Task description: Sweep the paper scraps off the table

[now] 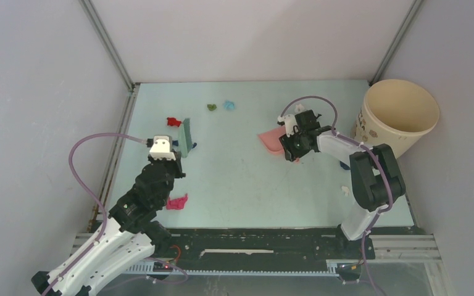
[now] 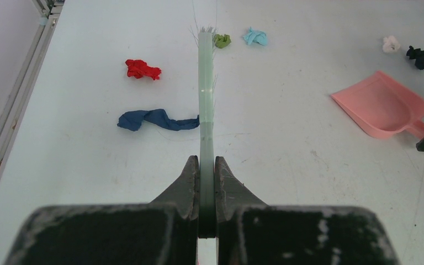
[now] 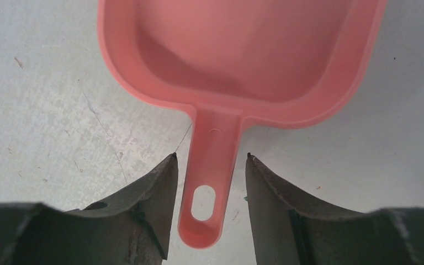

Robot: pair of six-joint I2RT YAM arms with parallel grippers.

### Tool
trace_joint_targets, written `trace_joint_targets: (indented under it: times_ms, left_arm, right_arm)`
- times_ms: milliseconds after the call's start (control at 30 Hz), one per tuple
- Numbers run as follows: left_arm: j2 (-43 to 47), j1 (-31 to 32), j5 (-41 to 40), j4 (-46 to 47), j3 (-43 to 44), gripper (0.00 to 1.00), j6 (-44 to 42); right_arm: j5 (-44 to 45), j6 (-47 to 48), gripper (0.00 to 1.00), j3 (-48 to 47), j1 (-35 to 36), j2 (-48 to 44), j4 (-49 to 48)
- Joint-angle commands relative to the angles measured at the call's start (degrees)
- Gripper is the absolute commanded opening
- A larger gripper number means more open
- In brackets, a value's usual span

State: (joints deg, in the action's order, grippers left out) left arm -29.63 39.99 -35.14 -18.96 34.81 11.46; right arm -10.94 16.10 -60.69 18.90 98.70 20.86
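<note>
Right pincer [image 3: 211, 157] straddles the dustpan [image 3: 237, 55] by its handle, jaws half open, seemingly not gripping yet; left pincer [image 2: 205, 161] pinches the brush [image 2: 205, 99]. Paper scraps [image 2: 142, 69] scattered across the table [image 2: 309, 176]. Next: squeeze, then sweep.

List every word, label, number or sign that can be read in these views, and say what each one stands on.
No text reads clearly in any view.
On the beige round paper bucket: small dark and reddish print on the outer wall, too small and blurred to read.
On the salmon-pink plastic dustpan: a faint moulded mark on the handle, with no legible letters.
</note>
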Motion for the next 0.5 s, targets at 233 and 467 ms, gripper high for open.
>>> trace_joint_targets:
  times_ms: [233, 467]
  left_arm:
    - [0.25, -0.51, 0.85, 2.61, 0.59, 0.00, -0.57]
    - [0.43, -0.44, 0.92, 2.60, 0.61, 0.00, -0.52]
  right_arm:
    - [2.42, -2.36, 0.53, -0.13, -0.83, 0.66, -0.04]
    - [2.95, -3.00, 0.51, -0.12, -1.05, 0.45, 0.38]
